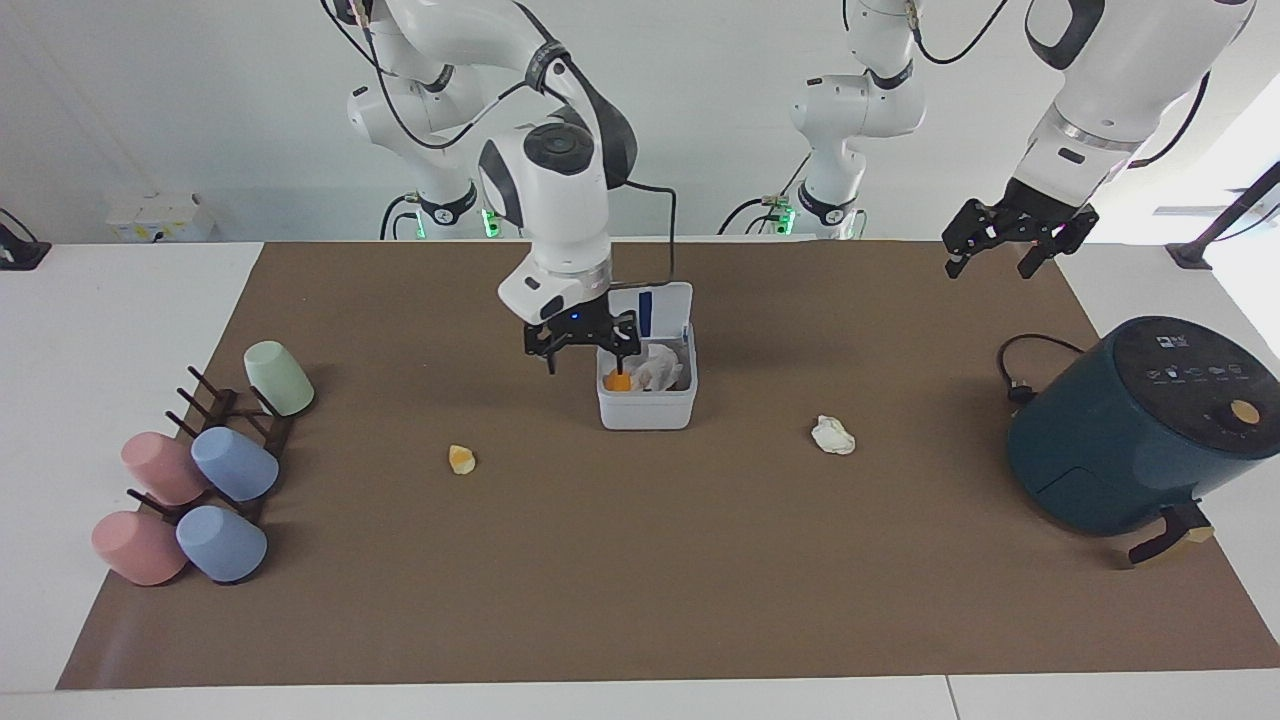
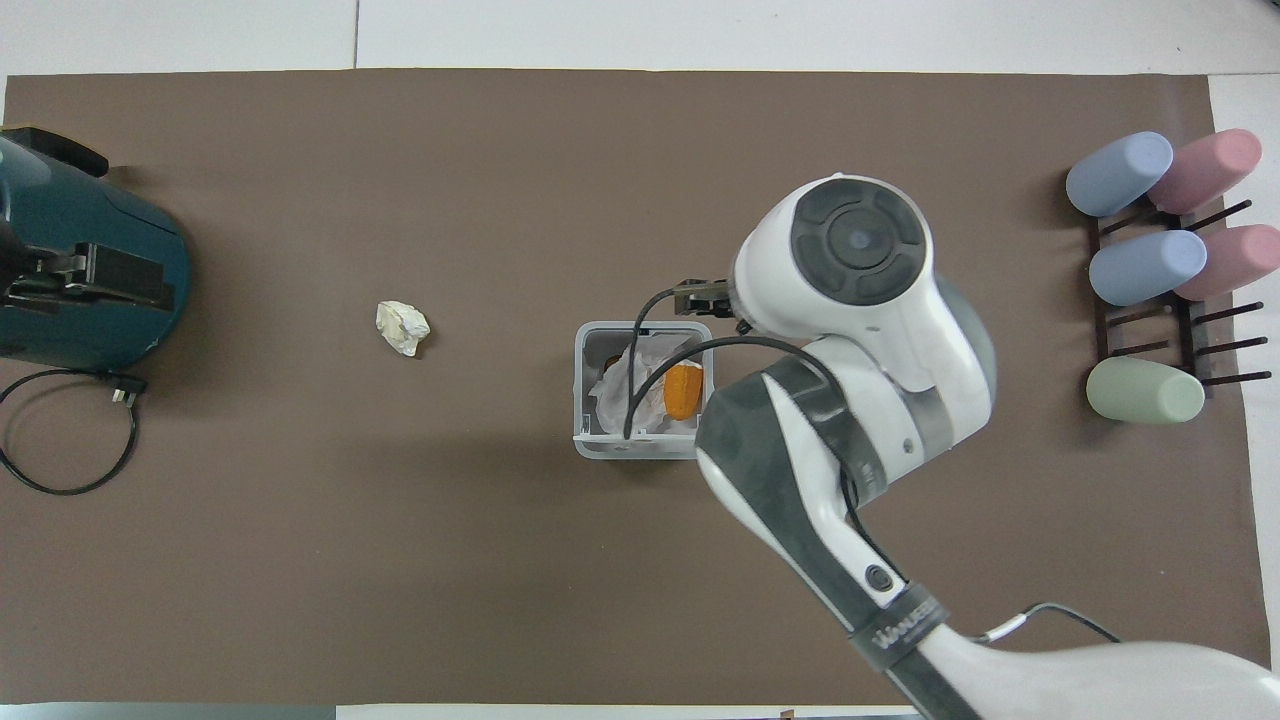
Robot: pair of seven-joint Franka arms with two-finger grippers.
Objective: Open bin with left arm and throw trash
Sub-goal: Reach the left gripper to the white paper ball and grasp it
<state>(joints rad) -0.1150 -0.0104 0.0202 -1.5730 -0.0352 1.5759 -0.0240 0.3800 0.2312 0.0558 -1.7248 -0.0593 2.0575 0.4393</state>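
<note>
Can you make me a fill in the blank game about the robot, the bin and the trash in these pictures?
1. The orange wedge lies inside the ____.
2. The bin's lid is ____.
3. The right gripper hangs over the bin's edge with its fingers ____.
4. The white paper wad lies on the brown ____.

Missing words: bin; open; open; mat

Right claw [image 1: 583,352] crowds the bin's [image 1: 646,410] open mouth.
</note>
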